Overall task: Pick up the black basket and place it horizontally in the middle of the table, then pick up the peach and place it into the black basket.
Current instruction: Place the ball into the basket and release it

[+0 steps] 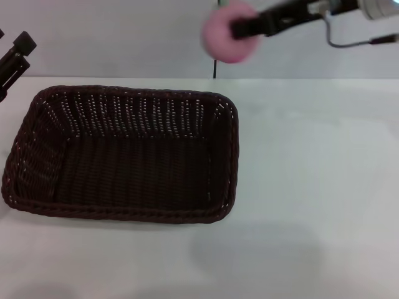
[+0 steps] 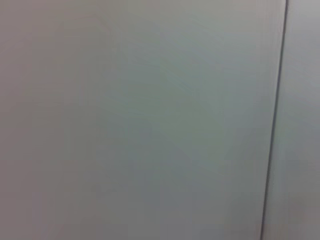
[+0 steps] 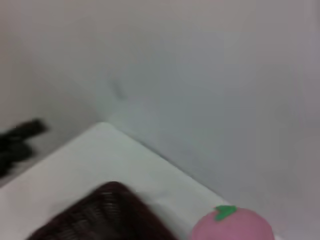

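Observation:
The black basket [image 1: 121, 156] lies lengthwise across the left-centre of the white table [image 1: 312, 187], open side up and with nothing in it. High above its far right corner, my right gripper [image 1: 240, 30] is shut on the pink peach [image 1: 225, 37], holding it in the air in front of the back wall. In the right wrist view the peach [image 3: 232, 226] shows its green leaf mark, with a corner of the basket [image 3: 107, 215] below. My left gripper [image 1: 14, 53] hangs at the far left edge, above the basket's left end.
A grey wall stands behind the table, with a thin dark vertical seam [image 1: 214, 68]. The left wrist view shows only this wall and seam [image 2: 275, 120]. Bare tabletop stretches to the right of the basket and in front of it.

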Available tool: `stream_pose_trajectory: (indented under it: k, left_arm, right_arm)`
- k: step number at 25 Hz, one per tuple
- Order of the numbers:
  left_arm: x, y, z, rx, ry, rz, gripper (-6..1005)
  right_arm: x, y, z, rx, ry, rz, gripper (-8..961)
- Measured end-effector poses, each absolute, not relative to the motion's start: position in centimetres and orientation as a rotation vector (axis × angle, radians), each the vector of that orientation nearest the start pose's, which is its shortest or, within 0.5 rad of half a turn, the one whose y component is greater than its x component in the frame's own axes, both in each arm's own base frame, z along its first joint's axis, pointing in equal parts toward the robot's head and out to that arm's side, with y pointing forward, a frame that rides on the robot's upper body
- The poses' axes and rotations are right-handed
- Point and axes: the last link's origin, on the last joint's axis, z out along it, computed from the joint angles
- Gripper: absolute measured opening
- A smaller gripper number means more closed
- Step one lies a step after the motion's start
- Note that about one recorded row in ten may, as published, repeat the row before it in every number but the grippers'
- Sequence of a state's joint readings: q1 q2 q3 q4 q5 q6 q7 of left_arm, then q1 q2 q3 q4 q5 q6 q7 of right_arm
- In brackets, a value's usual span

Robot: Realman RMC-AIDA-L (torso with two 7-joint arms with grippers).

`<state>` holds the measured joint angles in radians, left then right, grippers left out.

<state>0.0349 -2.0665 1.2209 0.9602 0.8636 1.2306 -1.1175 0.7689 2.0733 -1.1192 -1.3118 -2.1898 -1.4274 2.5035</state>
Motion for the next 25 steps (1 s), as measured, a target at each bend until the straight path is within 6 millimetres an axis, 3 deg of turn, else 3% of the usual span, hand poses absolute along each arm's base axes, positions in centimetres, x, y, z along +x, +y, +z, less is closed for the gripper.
stream_pose_trajectory:
  k: [1, 4, 5, 6, 7, 11, 16, 25]
  left_arm:
    - [-29.8, 27.0, 7.6, -1.898, -0.539, -1.064, 687]
    - [-29.8, 26.6, 7.7, -1.890, -0.538, -1.090, 687]
    - [-29.8, 26.6, 7.7, -1.890, -0.538, -1.090, 687]
    - [-29.8, 26.6, 7.7, -1.889, -0.539, -1.095, 687]
    - [-29.8, 26.6, 7.7, -1.889, -0.539, -1.095, 687]
    - [-29.8, 26.5, 7.5, -1.893, -0.541, -1.099, 687]
    - [-30.0, 26.3, 7.3, -1.894, -0.553, -1.104, 688]
    - [-30.5, 25.8, 7.5, -1.882, -0.548, -1.133, 688]
  right_arm:
    - [6.4, 39.9, 2.6, -2.727, 0.782, 0.322, 188]
    - [4.7, 39.7, 0.3, -2.791, 0.723, 0.272, 158]
    - [4.7, 39.7, 0.3, -2.791, 0.723, 0.272, 148]
    - [4.3, 39.8, -1.8, -2.835, 0.715, 0.208, 138]
    - [4.3, 39.8, -1.8, -2.835, 0.715, 0.208, 139]
    - [4.2, 39.3, -6.5, -2.941, 0.625, 0.091, 143]
    - [4.0, 38.6, -8.0, -3.028, 0.584, 0.148, 148]
    - [5.4, 37.9, -7.4, -3.036, 0.604, 0.286, 525]
